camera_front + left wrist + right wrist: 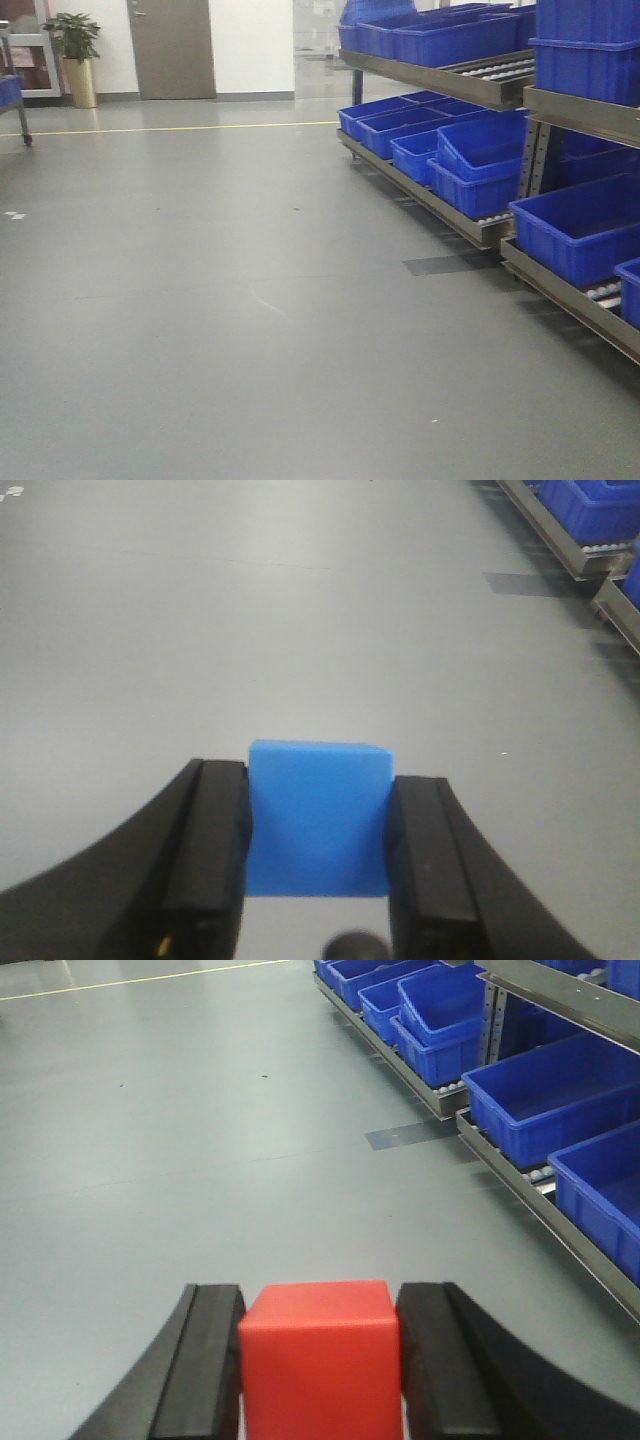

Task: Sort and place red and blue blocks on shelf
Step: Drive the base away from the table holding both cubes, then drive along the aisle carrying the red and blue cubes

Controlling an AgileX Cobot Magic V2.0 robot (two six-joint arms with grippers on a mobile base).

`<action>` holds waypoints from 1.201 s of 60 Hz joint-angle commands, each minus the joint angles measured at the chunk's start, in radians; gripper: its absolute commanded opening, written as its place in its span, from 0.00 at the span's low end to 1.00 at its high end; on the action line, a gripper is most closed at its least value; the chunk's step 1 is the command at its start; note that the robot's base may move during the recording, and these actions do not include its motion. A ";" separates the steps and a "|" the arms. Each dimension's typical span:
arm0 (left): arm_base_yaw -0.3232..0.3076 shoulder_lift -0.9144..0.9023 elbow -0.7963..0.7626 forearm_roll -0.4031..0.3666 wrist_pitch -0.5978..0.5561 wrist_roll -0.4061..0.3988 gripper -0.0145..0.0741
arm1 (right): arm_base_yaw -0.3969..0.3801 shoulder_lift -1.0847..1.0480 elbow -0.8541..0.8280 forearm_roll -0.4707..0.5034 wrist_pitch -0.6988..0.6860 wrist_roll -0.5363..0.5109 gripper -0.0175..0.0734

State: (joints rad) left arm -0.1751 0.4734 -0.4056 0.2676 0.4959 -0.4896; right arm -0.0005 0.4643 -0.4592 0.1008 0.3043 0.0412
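Left gripper [318,788] clamped on light-blue block [318,825], above grey floor [200,300]. Right gripper [320,1305] clamped on red block [320,1365]. Shelf [430,78] at right, well apart, carries dark-blue bins [575,225]; one sits tilted inside another.

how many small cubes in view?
2. The light-blue matte cube sits clamped in the left pincer; the bright red matte cube in the right pincer. None shows in the front view.

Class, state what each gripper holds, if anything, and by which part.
The left gripper clamps the light blue block by its opposite side faces; the right gripper clamps the red block the same way.
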 commanded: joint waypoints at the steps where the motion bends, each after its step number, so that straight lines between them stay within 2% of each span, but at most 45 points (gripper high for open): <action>1: 0.000 0.008 -0.031 0.010 -0.077 -0.006 0.30 | -0.008 0.001 -0.030 -0.007 -0.090 -0.007 0.25; 72: 0.000 0.008 -0.031 0.010 -0.077 -0.006 0.30 | -0.008 0.001 -0.030 -0.007 -0.090 -0.007 0.25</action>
State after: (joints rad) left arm -0.1730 0.4734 -0.4056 0.2676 0.4959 -0.4896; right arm -0.0005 0.4643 -0.4592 0.1008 0.3043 0.0412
